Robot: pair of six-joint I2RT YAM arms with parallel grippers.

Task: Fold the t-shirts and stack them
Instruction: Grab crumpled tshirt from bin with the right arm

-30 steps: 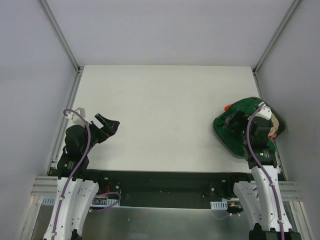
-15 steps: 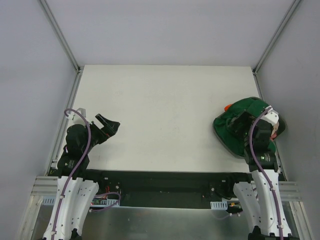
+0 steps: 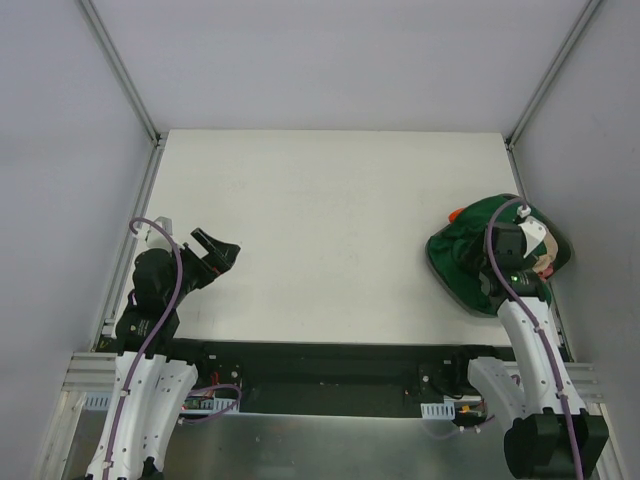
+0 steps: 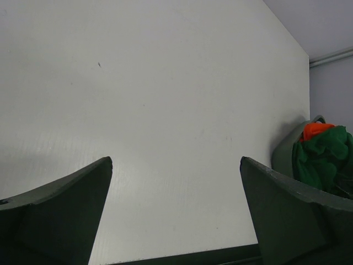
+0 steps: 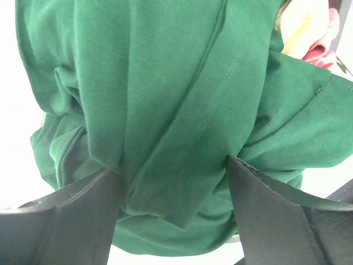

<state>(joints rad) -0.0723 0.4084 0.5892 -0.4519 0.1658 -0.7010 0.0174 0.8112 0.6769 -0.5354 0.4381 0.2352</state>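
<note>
The t-shirts lie heaped in a dark round basket point(image 3: 446, 276) at the table's right edge. The dark green t-shirt point(image 3: 468, 232) point(image 5: 182, 83) point(image 4: 326, 157) lies on top. An orange one point(image 3: 455, 213) point(image 4: 315, 129) peeks out at the far side, and beige point(image 5: 298, 27) and pink point(image 5: 322, 52) cloth show beside the green. My right gripper point(image 5: 174, 163) point(image 3: 497, 262) is pushed down into the pile, jaws wide, one finger on each side of a raised fold of green cloth. My left gripper point(image 3: 222, 248) point(image 4: 176, 160) hovers open over the bare table at the left.
The white table point(image 3: 330, 200) is bounded by metal rails on the left and right. The basket's rim point(image 4: 287, 152) sits close to the right rail and the near edge.
The right wrist has turned and dropped deeper into the green t-shirt, and its jaws have begun to narrow. The left arm has not moved.
</note>
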